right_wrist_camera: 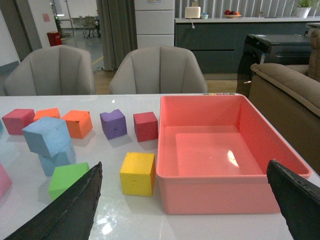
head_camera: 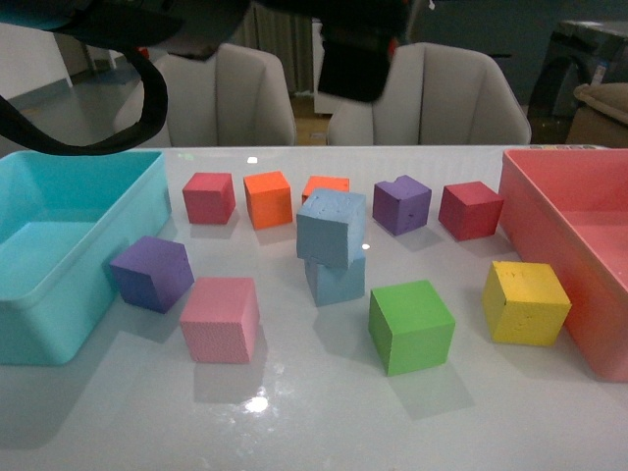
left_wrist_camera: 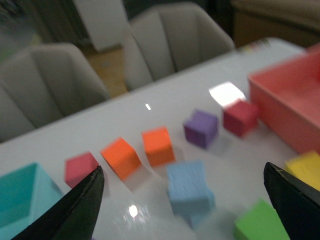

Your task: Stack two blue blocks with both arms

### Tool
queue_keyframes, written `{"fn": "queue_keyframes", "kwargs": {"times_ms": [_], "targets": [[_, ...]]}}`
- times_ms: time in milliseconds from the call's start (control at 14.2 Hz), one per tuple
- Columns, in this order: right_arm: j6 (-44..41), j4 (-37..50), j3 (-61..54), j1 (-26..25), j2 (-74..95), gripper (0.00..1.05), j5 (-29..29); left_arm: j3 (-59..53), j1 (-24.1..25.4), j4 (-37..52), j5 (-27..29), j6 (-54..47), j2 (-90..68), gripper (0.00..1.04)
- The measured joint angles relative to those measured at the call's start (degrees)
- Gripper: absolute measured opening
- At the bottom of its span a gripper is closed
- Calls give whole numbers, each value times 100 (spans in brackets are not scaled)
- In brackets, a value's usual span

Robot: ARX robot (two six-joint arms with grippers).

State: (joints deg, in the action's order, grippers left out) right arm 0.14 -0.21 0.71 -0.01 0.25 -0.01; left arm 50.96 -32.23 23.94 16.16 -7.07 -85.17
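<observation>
- Upper blue block (head_camera: 332,227) sits on lower blue block (head_camera: 336,279), mid-table (head_camera: 314,412). Top one is rotated and overhangs the bottom one; the stack isn't square.
- Same stack shows in right wrist view: upper (right_wrist_camera: 47,136) on lower (right_wrist_camera: 57,159). In left wrist view it's blurry, upper (left_wrist_camera: 187,186) covering most of the lower.
- Left gripper (left_wrist_camera: 182,200): both fingertips (left_wrist_camera: 75,210) visible at the frame edges, spread wide, nothing between them. Above the table, clear of the stack.
- Right gripper (right_wrist_camera: 185,200): fingertips (right_wrist_camera: 70,210) also wide apart, holding nothing, looking over the pink bin (right_wrist_camera: 210,150) and yellow cube (right_wrist_camera: 138,173).
- Front view: only a dark arm part (head_camera: 358,49) and a black cable (head_camera: 98,118) along the top edge; no jaws seen there.
- Near the stack: green cube (head_camera: 410,325) front-right, pink cube (head_camera: 221,319) front-left, purple cube (head_camera: 152,272) beside the turquoise bin (head_camera: 59,304).
- Back row, left to right: red cube (head_camera: 209,197), orange cube (head_camera: 268,198), second orange cube (head_camera: 326,185) partly behind the stack, second purple cube (head_camera: 401,204), dark red cube (head_camera: 470,210).
</observation>
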Motion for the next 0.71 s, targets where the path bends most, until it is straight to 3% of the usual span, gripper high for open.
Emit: {"fn": "queue_keyframes", "kwargs": {"times_ms": [71,141,424,565,635,706], "targets": [[0,0,0,0,0,98,0,-623,87,1029,826,282,280,83],[0,2,0,0,0,98,2,-1534,463,1731,1060,496,885,66],[0,4,2,0,0,98,0,-2929,1215,1987,422,667,1923,28],[0,0,0,0,0,98,0,-3504,1604,1982,4,669,2494,3],[0,0,2,0,0,98,0,-3661,1746,1965,-118,686,2710,2],[0,2,0,0,0,98,0,-4242,2216,1659,-621,691,3536,2]]}}
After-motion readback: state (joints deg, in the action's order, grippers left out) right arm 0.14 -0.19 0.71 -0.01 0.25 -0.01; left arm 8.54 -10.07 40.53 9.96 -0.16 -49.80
